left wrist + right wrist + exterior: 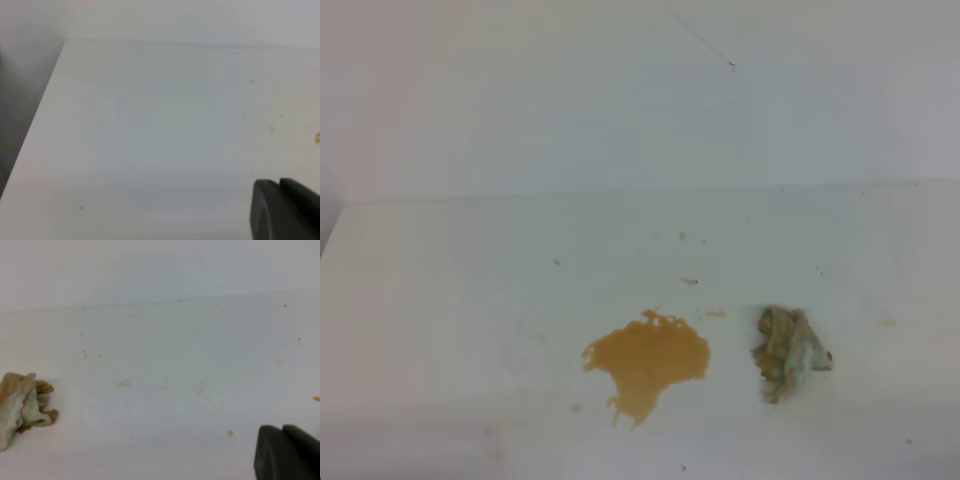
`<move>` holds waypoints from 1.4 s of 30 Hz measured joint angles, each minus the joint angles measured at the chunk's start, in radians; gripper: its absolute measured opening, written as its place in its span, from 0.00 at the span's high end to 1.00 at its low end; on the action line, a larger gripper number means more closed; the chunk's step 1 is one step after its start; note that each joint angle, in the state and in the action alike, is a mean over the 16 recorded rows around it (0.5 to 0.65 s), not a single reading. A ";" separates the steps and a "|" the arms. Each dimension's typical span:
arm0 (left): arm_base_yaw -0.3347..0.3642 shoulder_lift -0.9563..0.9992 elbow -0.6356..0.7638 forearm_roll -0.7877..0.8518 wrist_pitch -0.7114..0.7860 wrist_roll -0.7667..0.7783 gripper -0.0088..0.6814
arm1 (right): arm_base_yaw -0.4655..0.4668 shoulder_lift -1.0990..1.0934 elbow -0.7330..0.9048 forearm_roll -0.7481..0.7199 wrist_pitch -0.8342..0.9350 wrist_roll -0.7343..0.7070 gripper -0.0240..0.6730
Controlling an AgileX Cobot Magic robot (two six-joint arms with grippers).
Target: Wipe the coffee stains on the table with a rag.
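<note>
- So far, broad white table (450,300) under everything — plain, faintly marked, no arm showing in the high view.
- Next down, coffee stains (647,360): ragged orange-brown blotch near the front edge, left of centre-right, seemingly still wet and unwiped; stray specks further back and to the right.
- Then the rag (787,352), a lumpy green-white wad with tan soiling, lying loose just right of the blotch, apart from it, not held by anything.
- Right gripper (287,452): only a dark corner in its wrist view, well right of the rag; jaw gap out of frame — cannot tell if apart or together.
- Left gripper (285,210): same dark corner over bare table, state likewise not readable.
- Likely trouble: pinching only a loose fold, so the wad unrolls or drops mid-carry.
- Also: already soiled cloth smearing the blotch wider instead of lifting it.
- Smallest: tiny specks easily missed by one pass.
</note>
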 joint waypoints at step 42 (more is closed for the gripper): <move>0.000 0.000 0.000 0.000 0.000 0.000 0.99 | 0.000 0.000 0.000 -0.109 0.000 -0.053 0.97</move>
